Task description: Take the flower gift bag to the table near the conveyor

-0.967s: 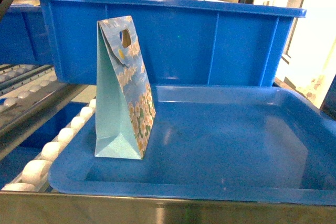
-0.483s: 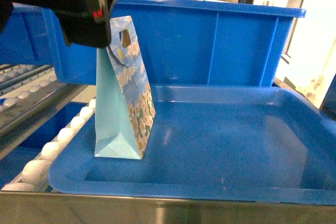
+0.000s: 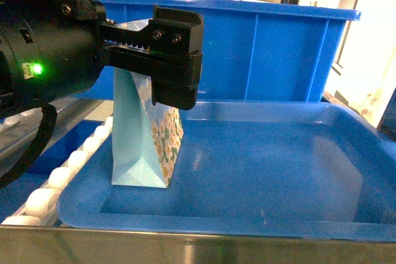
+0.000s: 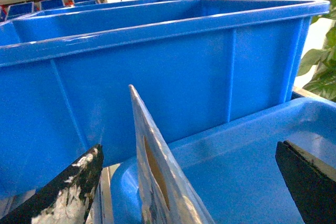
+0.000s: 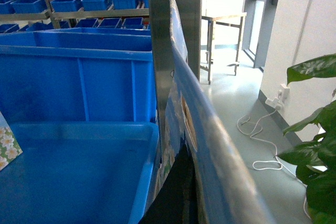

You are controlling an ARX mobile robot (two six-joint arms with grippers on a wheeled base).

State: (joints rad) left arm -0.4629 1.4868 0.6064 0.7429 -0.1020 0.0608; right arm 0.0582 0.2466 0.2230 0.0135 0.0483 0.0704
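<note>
White rollers of the conveyor (image 3: 59, 177) run along the left edge of the blue tray (image 3: 278, 214), and the flower gift bag (image 3: 145, 153) stands upright in the tray's near-left corner. The left gripper (image 3: 151, 47) sits at the bag's top with its jaws spread wide, one on either side of the top edge and not touching it in the left wrist view, where the bag (image 4: 157, 182) rises between them. A deep blue bin (image 3: 247, 47) stands behind the tray; the right arm's jaws are closed.
</note>
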